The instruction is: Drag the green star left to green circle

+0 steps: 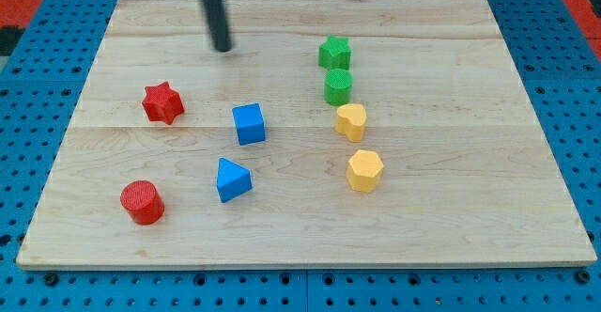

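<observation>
The green star (pixel 333 52) sits on the wooden board toward the view's top, right of centre. The green circle (pixel 338 86) lies just below it, nearly touching. My tip (pixel 223 48) is the lower end of the dark rod, resting on the board well to the left of the green star, at about the same height in the view. It touches no block.
A red star (pixel 162 102) and a red circle (pixel 142 201) lie at the left. A blue cube (pixel 249 123) and a blue triangle (pixel 232 179) lie near the centre. A yellow heart (pixel 351 121) and a yellow hexagon (pixel 364 170) lie below the green circle. The wooden board (pixel 470 209) rests on a blue pegboard.
</observation>
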`<action>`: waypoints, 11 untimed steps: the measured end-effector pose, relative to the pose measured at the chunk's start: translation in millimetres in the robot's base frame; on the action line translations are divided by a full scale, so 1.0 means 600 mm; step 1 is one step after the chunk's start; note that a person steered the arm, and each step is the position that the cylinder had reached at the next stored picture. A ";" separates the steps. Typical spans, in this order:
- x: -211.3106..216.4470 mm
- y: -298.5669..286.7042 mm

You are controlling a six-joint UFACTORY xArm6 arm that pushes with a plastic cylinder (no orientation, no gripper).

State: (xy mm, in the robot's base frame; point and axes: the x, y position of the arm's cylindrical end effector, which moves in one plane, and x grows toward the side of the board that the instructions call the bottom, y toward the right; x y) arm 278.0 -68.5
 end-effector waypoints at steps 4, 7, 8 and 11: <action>0.026 0.205; 0.098 0.133; 0.095 0.204; 0.138 0.308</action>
